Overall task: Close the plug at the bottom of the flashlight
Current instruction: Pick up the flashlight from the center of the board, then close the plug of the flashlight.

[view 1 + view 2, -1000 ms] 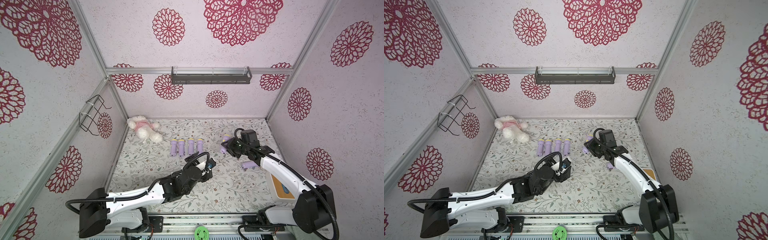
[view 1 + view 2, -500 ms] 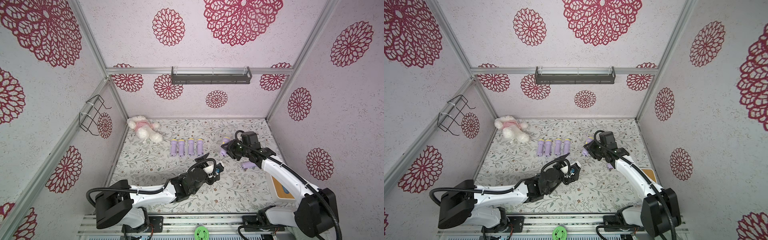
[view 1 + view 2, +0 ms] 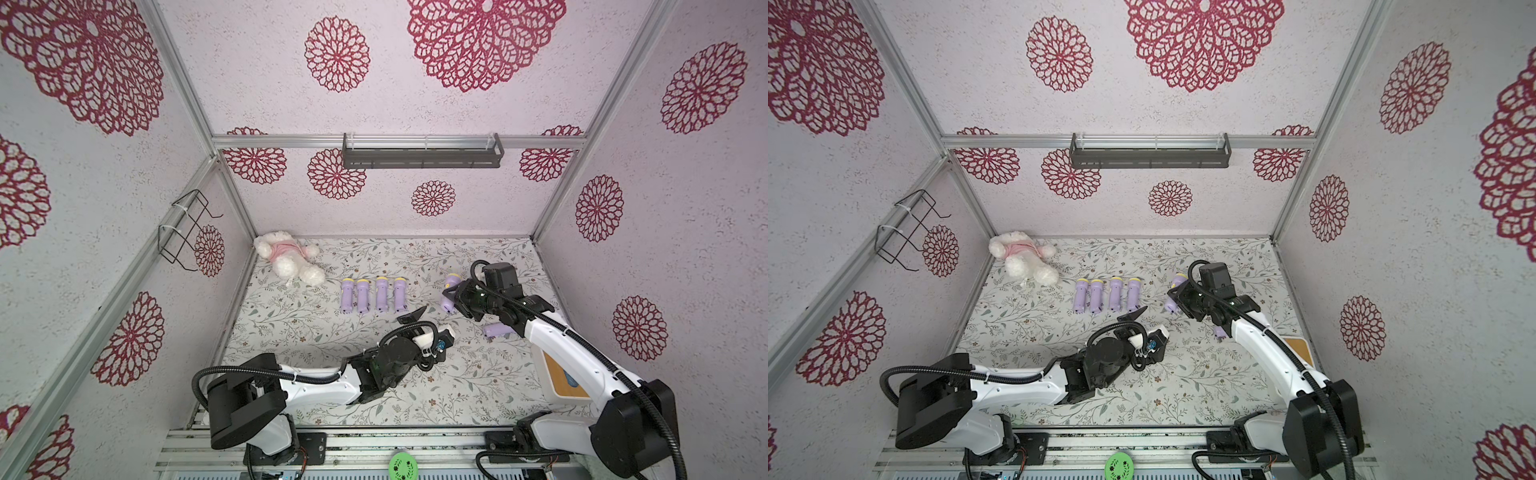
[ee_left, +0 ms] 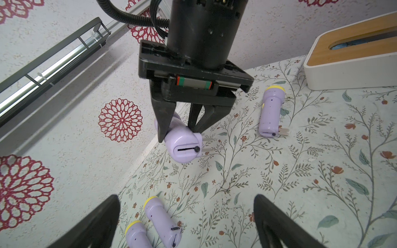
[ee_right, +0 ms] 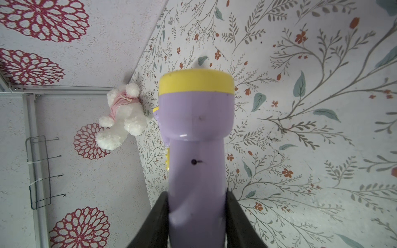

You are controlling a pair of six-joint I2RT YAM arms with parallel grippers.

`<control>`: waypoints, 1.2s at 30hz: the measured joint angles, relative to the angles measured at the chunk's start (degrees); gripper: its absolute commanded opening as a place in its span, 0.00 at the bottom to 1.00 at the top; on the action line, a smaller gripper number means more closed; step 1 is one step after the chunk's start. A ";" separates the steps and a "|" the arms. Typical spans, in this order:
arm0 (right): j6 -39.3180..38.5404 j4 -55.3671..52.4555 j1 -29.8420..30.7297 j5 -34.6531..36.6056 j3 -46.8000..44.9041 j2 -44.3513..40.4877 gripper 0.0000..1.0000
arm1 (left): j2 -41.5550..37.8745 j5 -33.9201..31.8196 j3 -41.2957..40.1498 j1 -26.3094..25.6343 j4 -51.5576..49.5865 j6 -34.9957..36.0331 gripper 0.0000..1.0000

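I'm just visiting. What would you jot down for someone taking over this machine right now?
Right gripper: shut on a purple flashlight, held off the table.
Left gripper: open, empty, facing that flashlight's bottom.
Plug prongs stick out; not closed yet.
Another flashlight lies on the table, prongs out; four more lie in a row.
To do: fold the held plug in.

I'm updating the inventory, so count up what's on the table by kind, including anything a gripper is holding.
Purple flashlights: 6 (four in a row, one in the right gripper, one lying loose)
Plush toy: 1
Wooden-topped box: 1
Total: 8
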 measured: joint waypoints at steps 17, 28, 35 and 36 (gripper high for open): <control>-0.13 0.04 0.04 -0.15 -0.83 -2.25 0.00 | 5.33 6.03 5.18 3.69 1.03 -0.98 0.94; -1.05 -0.37 0.04 0.11 -0.83 -2.73 0.00 | 7.28 7.48 6.71 4.74 1.53 -0.85 0.84; -1.05 -0.33 0.04 0.09 -1.03 -2.73 0.00 | 7.43 8.26 6.80 4.72 2.40 -0.92 0.78; -1.05 -0.31 0.04 0.09 -1.22 -2.73 0.00 | 7.52 8.35 6.80 4.74 2.49 -0.90 0.78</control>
